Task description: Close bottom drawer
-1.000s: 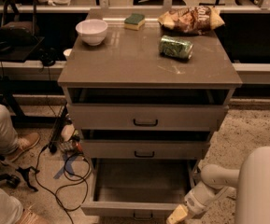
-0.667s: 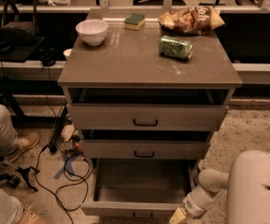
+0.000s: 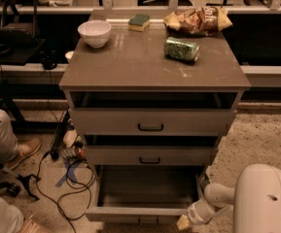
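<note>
The bottom drawer (image 3: 145, 212) is the lowest of three light-grey drawers and stands pulled far out, its wide tray showing and bare inside. Its small black handle (image 3: 148, 222) is at the frame's lower edge. My gripper (image 3: 184, 223) sits at the drawer front's right corner, low in the camera view, at the end of a white arm (image 3: 213, 200). The two taller drawers above, top (image 3: 150, 122) and middle (image 3: 149, 155), stand slightly out.
On the cabinet top (image 3: 130, 67) are a white bowl (image 3: 94, 32), a green sponge (image 3: 139, 22), a chip bag (image 3: 197, 20) and a green can (image 3: 182, 49). Cables (image 3: 57, 178) and a person's legs (image 3: 4, 140) lie on the floor at left.
The white arm has moved down at the drawer's right front corner. The drawer looks slightly less far out than before.
</note>
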